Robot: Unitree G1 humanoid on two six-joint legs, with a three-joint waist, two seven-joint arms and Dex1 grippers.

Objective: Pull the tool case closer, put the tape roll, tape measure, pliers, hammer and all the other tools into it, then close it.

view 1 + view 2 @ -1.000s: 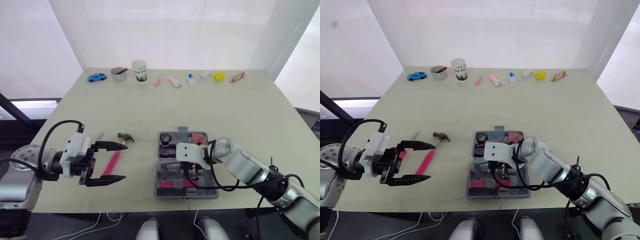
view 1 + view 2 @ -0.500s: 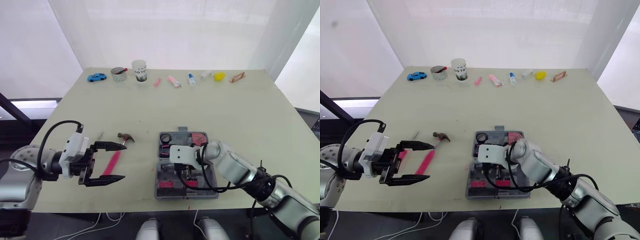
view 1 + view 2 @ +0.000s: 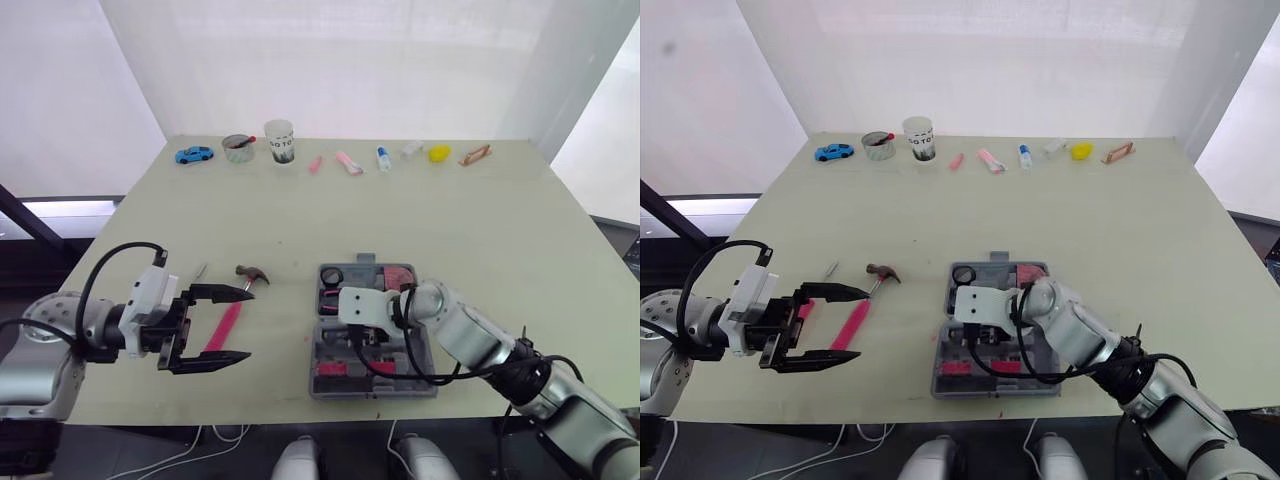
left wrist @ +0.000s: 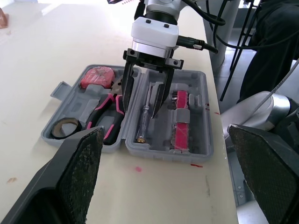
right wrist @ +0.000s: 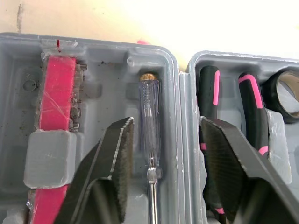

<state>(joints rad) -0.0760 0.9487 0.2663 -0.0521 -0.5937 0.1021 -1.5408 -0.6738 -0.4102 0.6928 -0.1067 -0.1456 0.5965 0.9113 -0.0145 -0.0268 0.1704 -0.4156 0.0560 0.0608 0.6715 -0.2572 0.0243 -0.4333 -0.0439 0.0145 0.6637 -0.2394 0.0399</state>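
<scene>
Down at the lower centre of the head view, the right pincer (image 4: 142, 106) has slid a little leftward over the last second. It now hangs over the near half of the open tool case (image 4: 205, 116), where before it was over the case's right side. Its fingers are spread, and the clear-handled screwdriver (image 5: 149, 112) lies in its slot between them, untouched by either as far as I can see. That looks to me like a tool just seated and let go. At lower left the left pincer (image 3: 240, 322) hasn't budged and is also spread wide, holding nothing. The pink-handled hammer (image 3: 232, 315) lies on the worktop (image 3: 480, 230) just beyond it, in line with the open fingers, its head pointing up-frame. A small metal bit (image 3: 200, 270) lies near the head, and I can't tell what it is. So the hammer seems the main thing left outside. In the case's farther half sit the pliers (image 4: 110, 114), tape roll (image 4: 65, 127) and tape measure (image 4: 98, 77). The lid is not yet closed.
</scene>
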